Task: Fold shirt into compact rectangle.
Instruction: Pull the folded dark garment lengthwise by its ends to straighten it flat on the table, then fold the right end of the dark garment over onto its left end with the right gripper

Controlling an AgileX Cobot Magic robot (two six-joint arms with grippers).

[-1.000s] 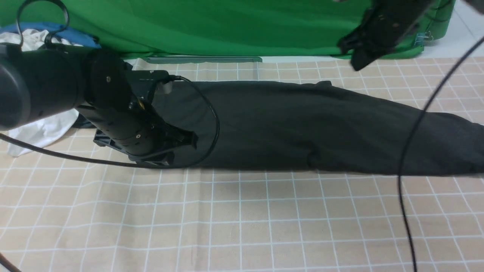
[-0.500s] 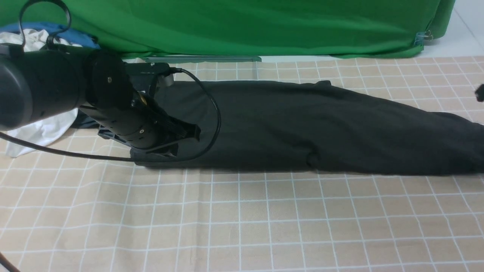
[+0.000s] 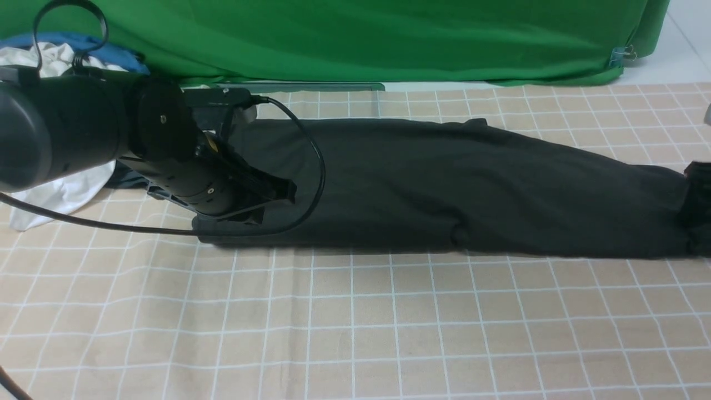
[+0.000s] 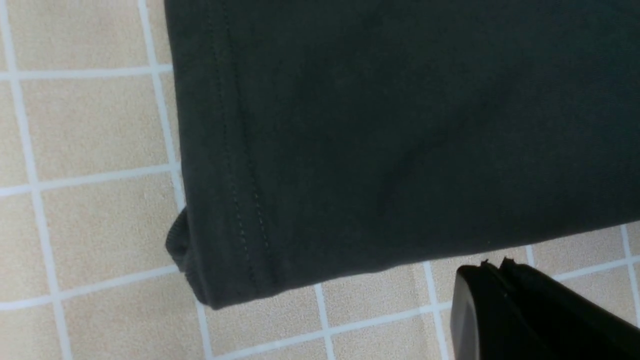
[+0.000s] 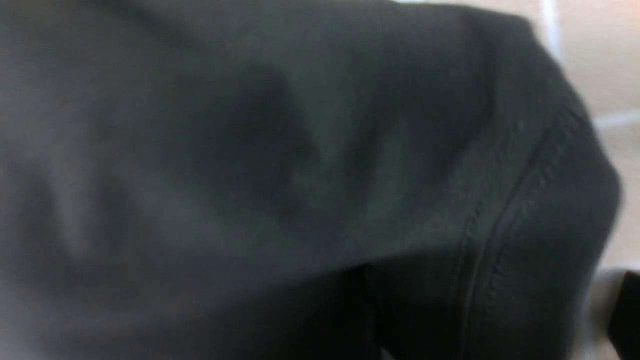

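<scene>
- Across the middle of the surface (image 3: 355, 322), from 9 o'clock to 3 o'clock, the shirt (image 3: 444, 183) lies as one long dark band. It looks narrowed, but it is not yet folded end to end.
- At its 9 o'clock end the left tool (image 3: 280, 194) hovers clenched and empty. The wrist view shows its tip just off the long lower edge, well right of the hem corner, over bare checks.
- At the 3 o'clock edge a dark block that I take for the right tool (image 3: 699, 205) meets the band's end. Its wrist view is filled with blurred cloth, but the tool is released, not gripping.
- Risk: a clenched left tool cannot pinch the hem, so pressing down would only shove the edge and bunch it.
- Risk: a ribbed cuff (image 4: 176, 245) pokes out under that corner. A shallow pinch may catch one layer and let the rest sag.
- Risk: the cable (image 3: 318, 166) loops over the shirt beside the left tool and could drag cloth as the arm moves.
- Risk: the band slants toward 3 o'clock, so ends brought together may land skewed rather than square.
- Surface: a beige cloth with white grid lines and soft creases, which a low pinch might grab too.
- Room: a green backdrop (image 3: 355, 39) at 12 o'clock, a white garment (image 3: 55, 194) and blue cloth (image 3: 105, 44) at 10 o'clock, and pale floor (image 3: 683, 50) at 1 o'clock.
</scene>
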